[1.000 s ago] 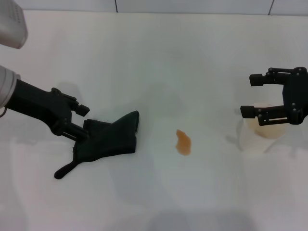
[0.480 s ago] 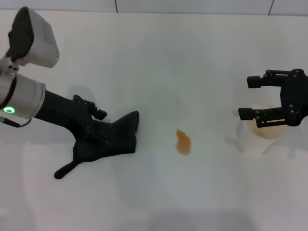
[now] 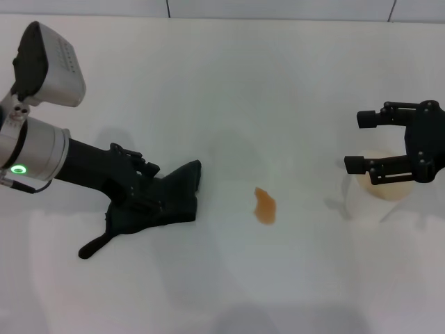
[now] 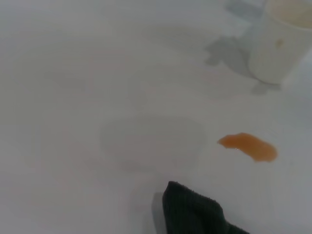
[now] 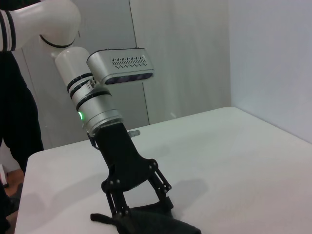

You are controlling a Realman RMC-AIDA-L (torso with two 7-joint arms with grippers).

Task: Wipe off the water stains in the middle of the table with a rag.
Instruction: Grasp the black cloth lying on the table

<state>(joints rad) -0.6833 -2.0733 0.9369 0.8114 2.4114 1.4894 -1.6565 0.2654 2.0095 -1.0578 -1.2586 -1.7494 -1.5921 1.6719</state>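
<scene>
The black rag (image 3: 170, 202) lies wrinkled on the white table (image 3: 229, 83), left of centre, with a narrow tail pointing toward the front left. My left gripper (image 3: 144, 186) is low over the rag's left part, open, both fingers over the cloth. The right wrist view shows the left gripper (image 5: 141, 207) with its fingers spread on the rag (image 5: 163, 225). A small orange-brown water stain (image 3: 264, 206) sits mid-table, right of the rag and apart from it. The stain (image 4: 249, 147) and a corner of the rag (image 4: 195, 214) show in the left wrist view. My right gripper (image 3: 356, 141) hangs open at the right.
A translucent white cup (image 3: 381, 189) stands at the right, under and behind my right gripper's fingers; the cup (image 4: 282, 39) also shows in the left wrist view. The table's far edge meets a wall at the top of the head view.
My left gripper has slid right, from the rag's left edge onto the cloth. The rag, the stain and the right arm have barely moved.
</scene>
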